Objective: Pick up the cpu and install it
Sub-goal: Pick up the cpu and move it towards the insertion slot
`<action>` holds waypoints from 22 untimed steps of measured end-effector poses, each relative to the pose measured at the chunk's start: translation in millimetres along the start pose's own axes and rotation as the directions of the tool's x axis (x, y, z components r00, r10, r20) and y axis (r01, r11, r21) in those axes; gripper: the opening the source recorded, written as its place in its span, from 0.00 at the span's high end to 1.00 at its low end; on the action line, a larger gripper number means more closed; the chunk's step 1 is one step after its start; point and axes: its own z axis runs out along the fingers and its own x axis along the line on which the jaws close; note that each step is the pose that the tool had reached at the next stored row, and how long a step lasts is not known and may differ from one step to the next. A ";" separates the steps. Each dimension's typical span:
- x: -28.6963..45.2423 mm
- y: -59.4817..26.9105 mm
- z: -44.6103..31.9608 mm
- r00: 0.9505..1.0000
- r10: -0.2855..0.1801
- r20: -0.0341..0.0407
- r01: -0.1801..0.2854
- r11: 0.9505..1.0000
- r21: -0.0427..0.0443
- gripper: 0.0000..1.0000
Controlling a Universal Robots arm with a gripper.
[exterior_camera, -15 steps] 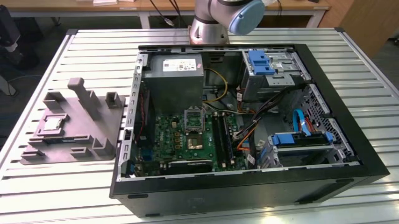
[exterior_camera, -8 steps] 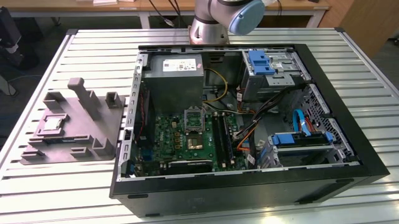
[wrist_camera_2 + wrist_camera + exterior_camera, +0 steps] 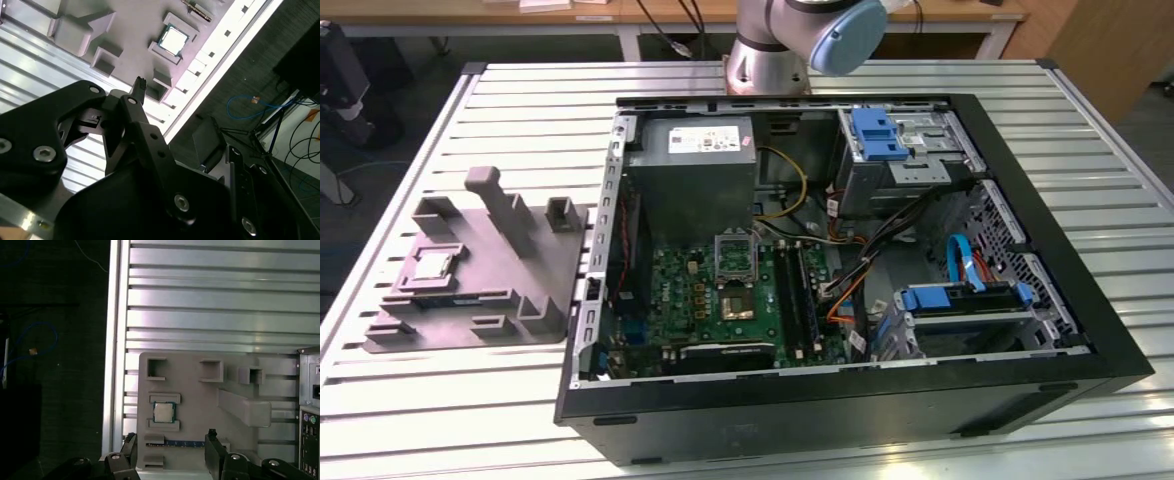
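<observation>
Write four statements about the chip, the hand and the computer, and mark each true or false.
1. The chip lies on the grey fixture. True.
2. The hand is shut on the chip. False: it is open and holds nothing, and the chip lies clear of its fingers.
3. The computer case has its side open. True.
4. The fixture sits inside the case. False: it rests on the table beside the case, on the exterior view's left.

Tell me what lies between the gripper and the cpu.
In the first wrist view, a raised ledge of the grey fixture borders the cpu, then a thin green-blue strip lies slotted in the fixture, nearest the open gripper.
</observation>
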 end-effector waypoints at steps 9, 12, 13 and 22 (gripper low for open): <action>0.0 -1.3 5.7 1.000 0.000 0.000 0.000 1.000 0.000 0.35; 0.0 -2.1 8.0 1.000 0.000 0.000 0.000 1.000 0.000 0.35; 0.0 -2.4 8.7 1.000 0.000 0.000 0.000 1.000 0.000 0.35; 0.0 -3.6 12.3 1.000 0.000 0.000 0.000 1.000 0.000 0.35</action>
